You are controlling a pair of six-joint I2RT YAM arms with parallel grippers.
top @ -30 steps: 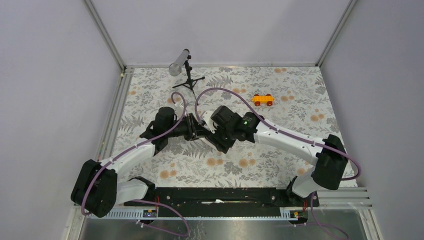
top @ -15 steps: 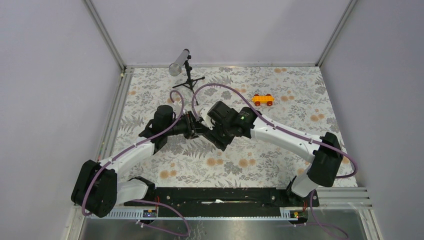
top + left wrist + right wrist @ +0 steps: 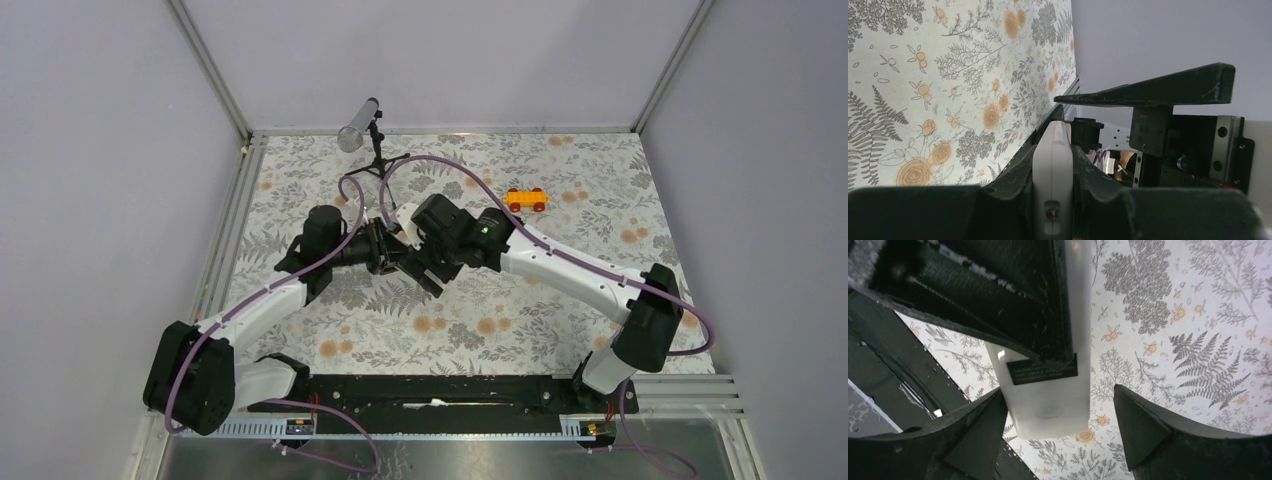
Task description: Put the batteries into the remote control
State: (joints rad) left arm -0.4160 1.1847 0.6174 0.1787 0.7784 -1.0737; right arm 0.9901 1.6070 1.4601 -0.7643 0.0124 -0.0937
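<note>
The remote control shows its white edge in the left wrist view, clamped between the jaws of my left gripper, which is shut on it. From the right wrist its white back with a black label hangs above the floral cloth. My right gripper is open around that free end: its left finger is close beside the remote and its right finger stands well apart. Seen from above, the left gripper and the right gripper meet at mid-table. The batteries are out of view.
An orange toy car sits on the floral cloth at the back right. A small black tripod with a grey tube stands at the back left. A metal rail runs along the left edge.
My right gripper has opened wider around the remote's end. Both grippers have drifted slightly toward the back. The left gripper keeps its hold on the remote.
</note>
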